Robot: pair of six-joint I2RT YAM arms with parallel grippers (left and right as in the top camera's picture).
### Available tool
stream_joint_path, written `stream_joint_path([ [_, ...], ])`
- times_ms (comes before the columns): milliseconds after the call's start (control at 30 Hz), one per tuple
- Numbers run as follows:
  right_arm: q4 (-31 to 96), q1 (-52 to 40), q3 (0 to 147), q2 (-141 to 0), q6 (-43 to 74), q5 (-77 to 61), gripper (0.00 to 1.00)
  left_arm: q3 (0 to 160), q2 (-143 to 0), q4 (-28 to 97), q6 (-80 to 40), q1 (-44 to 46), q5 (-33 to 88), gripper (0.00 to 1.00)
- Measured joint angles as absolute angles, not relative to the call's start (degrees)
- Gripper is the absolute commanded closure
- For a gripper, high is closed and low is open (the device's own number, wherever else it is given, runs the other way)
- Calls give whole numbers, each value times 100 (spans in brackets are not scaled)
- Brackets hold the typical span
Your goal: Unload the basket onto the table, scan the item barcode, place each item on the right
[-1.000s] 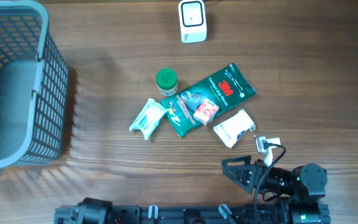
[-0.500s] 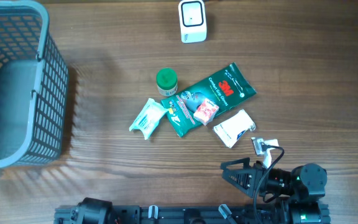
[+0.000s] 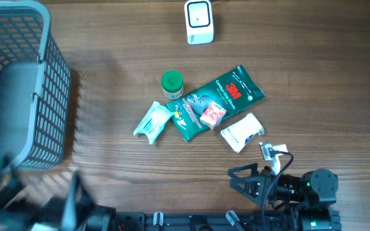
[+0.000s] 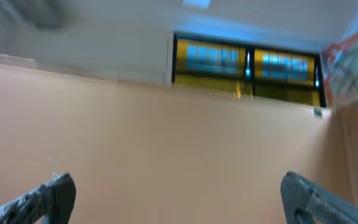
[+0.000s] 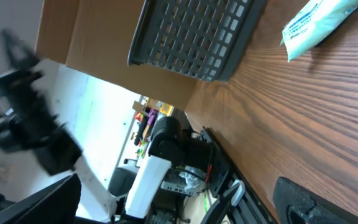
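Note:
Several items lie in a cluster mid-table: a green 3M pouch, a green-capped bottle, a white-and-green packet, a small pink packet on the pouch, and a white packet. A white scanner stands at the far edge. My right gripper hovers open near the front edge, just below the white packet, holding nothing. At the front left corner, my left gripper is a motion blur; its wrist view shows the fingers wide apart and empty, facing a wall and window.
A grey mesh basket fills the left side of the table. The right wrist view looks left along the wood, past the white-and-green packet to the basket and the left arm's base.
The left arm has swung up into the overhead view at the front left corner, blurred by motion. The right gripper has barely shifted. The items have not moved.

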State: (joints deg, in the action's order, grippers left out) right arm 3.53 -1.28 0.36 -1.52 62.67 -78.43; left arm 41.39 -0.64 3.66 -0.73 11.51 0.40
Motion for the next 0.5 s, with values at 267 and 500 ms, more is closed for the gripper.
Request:
stream_joint_path([
  [267,-738,-128,62,-154,7225,-7566,0,1789,-93,-1238,-735,1151,-34,0],
  [500,-760,-128,528,-779,7330,-6997,1,947,-266,-1286,-1529,1151,-878,0],
])
